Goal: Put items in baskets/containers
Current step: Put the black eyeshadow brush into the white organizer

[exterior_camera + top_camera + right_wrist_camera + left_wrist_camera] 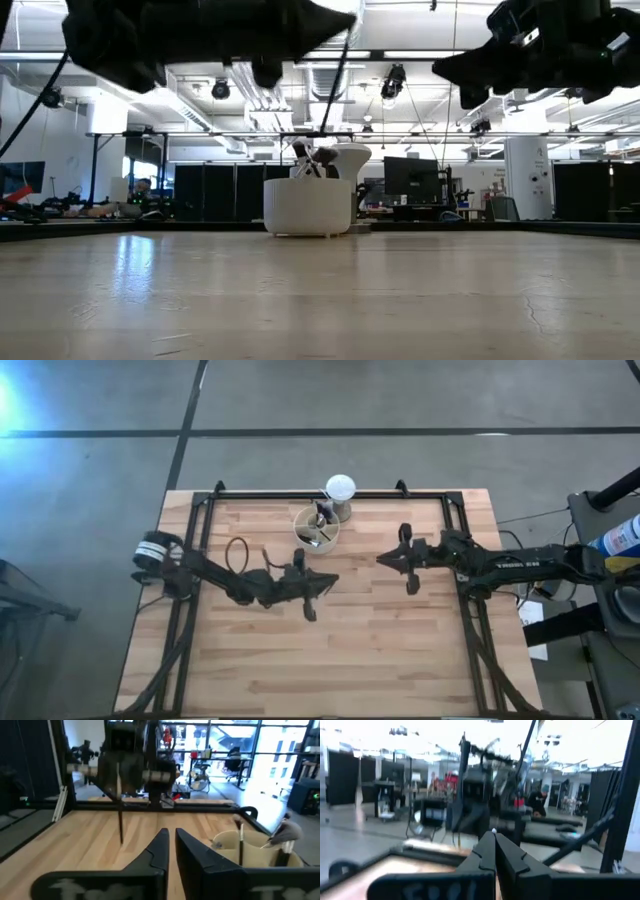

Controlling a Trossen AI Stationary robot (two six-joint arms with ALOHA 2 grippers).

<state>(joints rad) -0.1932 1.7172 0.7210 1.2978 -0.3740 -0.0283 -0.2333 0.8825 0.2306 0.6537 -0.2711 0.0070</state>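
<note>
The beige cup organiser (315,528) stands near the table's far edge and holds several dark-handled brushes (320,520); it also shows in the low view (308,207) and the right wrist view (250,847). My left gripper (333,579) hovers above the table's middle, on the near side of the cup, shut on one thin brush (120,815). My right gripper (384,560) hovers to the right of it, shut and holding nothing, its fingers (160,845) pointing toward the left arm. No loose brushes show on the table. My left gripper pinches a thin dark brush between its two fingertips, near the upper end (493,830), which pokes out just past them. The shaft (333,95) hangs below the gripper, slightly tilted, its lower end clear of the table.
A white ball on a small stand (340,488) sits just behind the cup at the far edge. A black frame rail (300,497) runs along the far side and down both sides of the wooden table. A person (540,800) shows far off in the room.
</note>
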